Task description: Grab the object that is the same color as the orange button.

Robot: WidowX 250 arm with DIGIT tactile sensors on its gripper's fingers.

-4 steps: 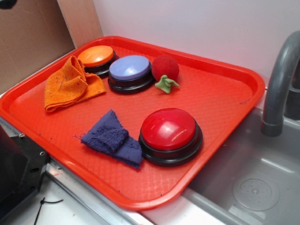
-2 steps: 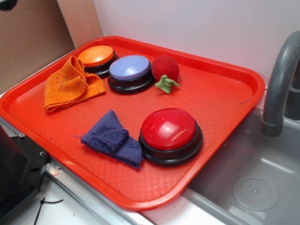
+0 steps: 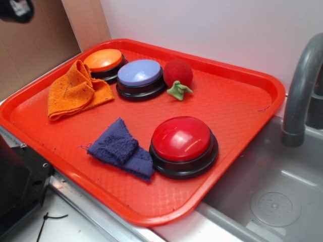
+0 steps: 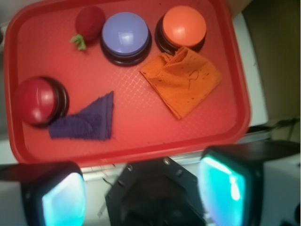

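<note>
Beside a grey sink basin with a grey faucet, one red tray holds every item. Contents, left to right in the exterior view: orange knitted cloth, crumpled, touching the black base of the orange button; dark blue cloth at the front; lavender button; red plush strawberry; red button just beside the blue cloth. Gripper: above the tray's near edge in the wrist view, fingers spread wide, holding nothing
</note>
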